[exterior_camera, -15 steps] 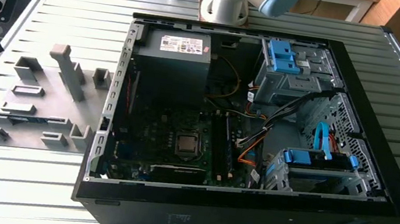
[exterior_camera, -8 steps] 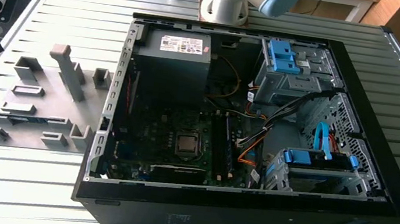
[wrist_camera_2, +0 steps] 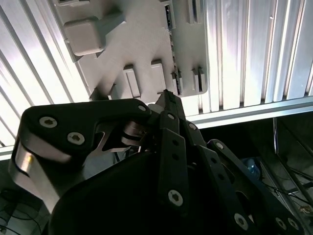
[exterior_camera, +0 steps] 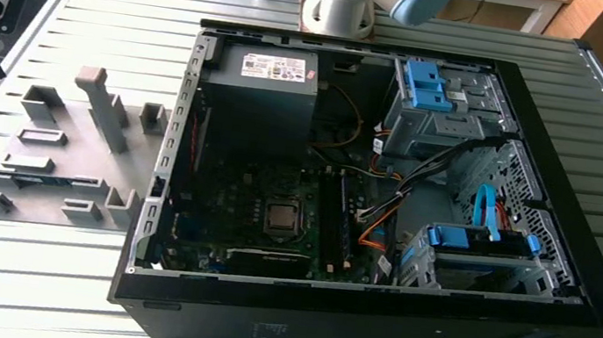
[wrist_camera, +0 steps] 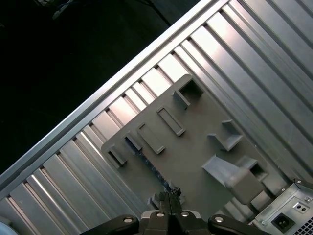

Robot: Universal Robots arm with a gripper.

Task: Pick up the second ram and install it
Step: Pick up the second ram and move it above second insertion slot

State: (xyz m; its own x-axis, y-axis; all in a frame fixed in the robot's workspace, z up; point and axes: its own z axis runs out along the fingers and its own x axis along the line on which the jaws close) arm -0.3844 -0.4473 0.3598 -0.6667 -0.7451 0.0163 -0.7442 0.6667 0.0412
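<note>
Grey fixture holding second ram, claw closed, empty, hovering above it.

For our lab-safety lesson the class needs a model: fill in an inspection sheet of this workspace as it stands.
Surface: slatted metal table, carrying a grey fixture plate and an open computer case.
Job's things: second ram lies in the fixture plate, untouched.
Clutter: nothing seen.
Grippers: gripper hovers above the plate, jaws shut, holding nothing.
Cables: orange and black wires and a blue cable inside the case.
Surroundings: arm base at the case's far end in the exterior view.
</note>
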